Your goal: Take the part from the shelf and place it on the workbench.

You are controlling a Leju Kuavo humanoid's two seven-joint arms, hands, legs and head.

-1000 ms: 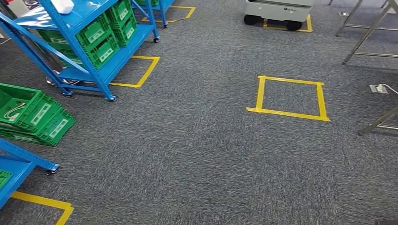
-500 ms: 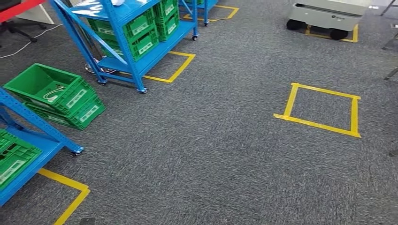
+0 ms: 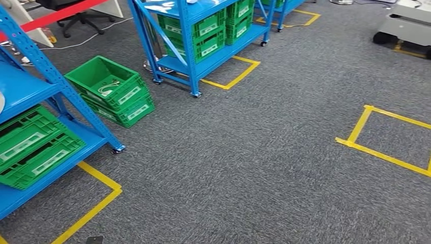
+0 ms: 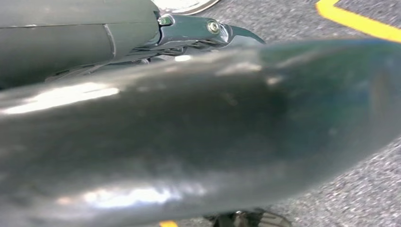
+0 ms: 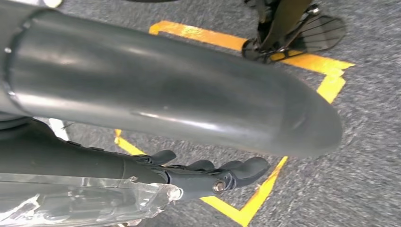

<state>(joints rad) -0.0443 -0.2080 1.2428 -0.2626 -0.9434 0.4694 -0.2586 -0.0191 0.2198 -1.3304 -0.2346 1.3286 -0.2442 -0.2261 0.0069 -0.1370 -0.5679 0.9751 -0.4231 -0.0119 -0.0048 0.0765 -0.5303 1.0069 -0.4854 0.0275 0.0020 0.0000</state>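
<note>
**Turned left, blue shelves now more in view**

Swung to the left since a second ago, so the whole view has slid over. Now seeing more of the near blue metal shelf (image 3: 25, 87) on the left, with green plastic crates (image 3: 35, 147) on its low board. Yellow tape square (image 3: 356, 137) pushed out to the right edge. Grey wheeled cart (image 3: 406, 25) now far right.

Standing over flat grey speckled carpet (image 3: 254, 152). Stack of open green crates (image 3: 129, 96) on the floor, left and a bit farther off, with something white and thin inside. Second blue shelf (image 3: 203, 10) beyond, on small wheels, holding more slotted green crates. Yellow tape corner (image 3: 96, 203) on the floor by the near shelf.

Cannot tell for sure which thing is the part; a white round edge (image 3: 1, 101) on the near shelf's board, cut off at the left.

Left hand (image 4: 142, 33): smooth grey cover and one dark fingertip, hanging over carpet; cannot tell if clenched or loose. Right hand (image 5: 208, 175): dark fingers lying side by side, crinkly clear plastic (image 5: 94, 198) just beside; cannot tell if grasped.
</note>
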